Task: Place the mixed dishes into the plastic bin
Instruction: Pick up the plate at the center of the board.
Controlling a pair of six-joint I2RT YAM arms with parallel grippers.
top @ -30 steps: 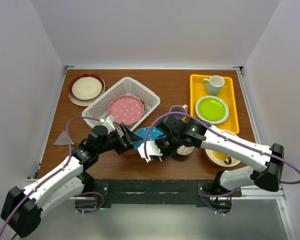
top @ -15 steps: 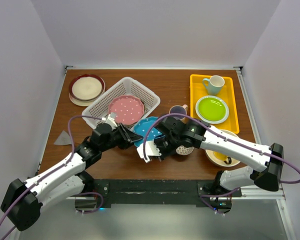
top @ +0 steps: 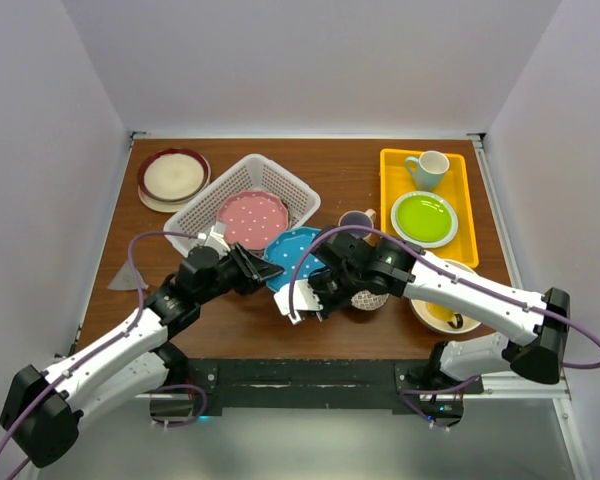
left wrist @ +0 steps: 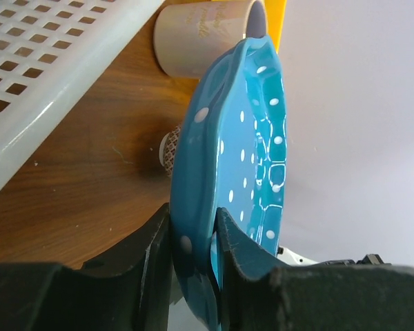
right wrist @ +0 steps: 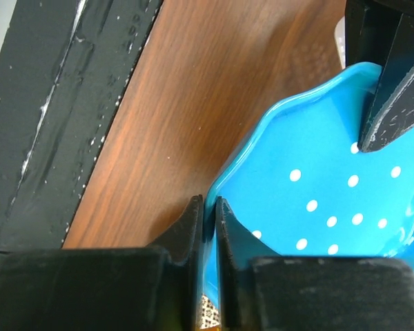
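While the blue dotted plate (top: 292,252) is clamped at its rim by both claws, only one dish is seen inside the plastic bin (top: 230,180).

On the wooden table (top: 350,170), the task is judged barely begun. The bin, at the far left, is occupied only by the pink dotted plate (top: 252,218). A green plate (top: 423,217) and teal mug (top: 427,168) are carried on the yellow tray (top: 392,200). The large cream bowl (top: 425,318), the cream plates (top: 173,176), the beige mug (top: 355,220) and the small patterned bowl (top: 372,298) are left outside. The blue plate is held tilted, just beside the bin's near corner. Its rim is pinched by the left gripper (left wrist: 193,227) and the right gripper (right wrist: 208,207), so a handover is judged underway.
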